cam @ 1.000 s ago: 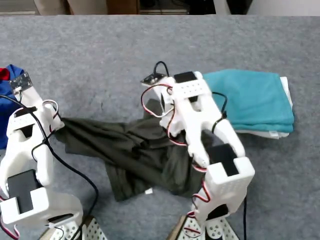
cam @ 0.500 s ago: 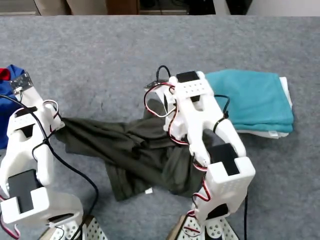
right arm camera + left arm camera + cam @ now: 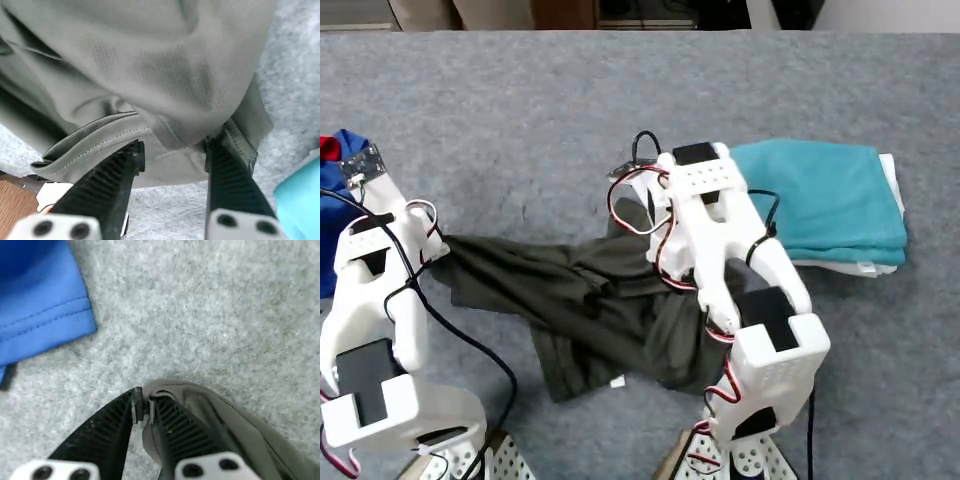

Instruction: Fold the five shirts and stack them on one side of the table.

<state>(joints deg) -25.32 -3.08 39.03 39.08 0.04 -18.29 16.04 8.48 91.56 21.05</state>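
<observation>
A dark olive shirt (image 3: 600, 300) lies crumpled across the middle of the table. At its left end, my left gripper (image 3: 143, 409) is shut on an edge of the cloth; in the high view that gripper (image 3: 438, 246) sits low over the table. My right gripper (image 3: 172, 147) stands open over the shirt's far right part, with a fold and hem of the olive shirt (image 3: 165, 75) bulging between its fingers. A folded teal shirt (image 3: 820, 200) rests on a folded white shirt (image 3: 865, 266) at the right. A blue shirt (image 3: 35, 290) lies at the left edge.
Bare grey table (image 3: 520, 110) stretches along the far side. The blue shirt (image 3: 332, 215) is just beyond my left arm, and the right arm's body (image 3: 740, 270) covers part of the olive shirt. Cables loop around both arms.
The right arm has shifted slightly to the right over the olive shirt. The left arm and the shirts have stayed put.
</observation>
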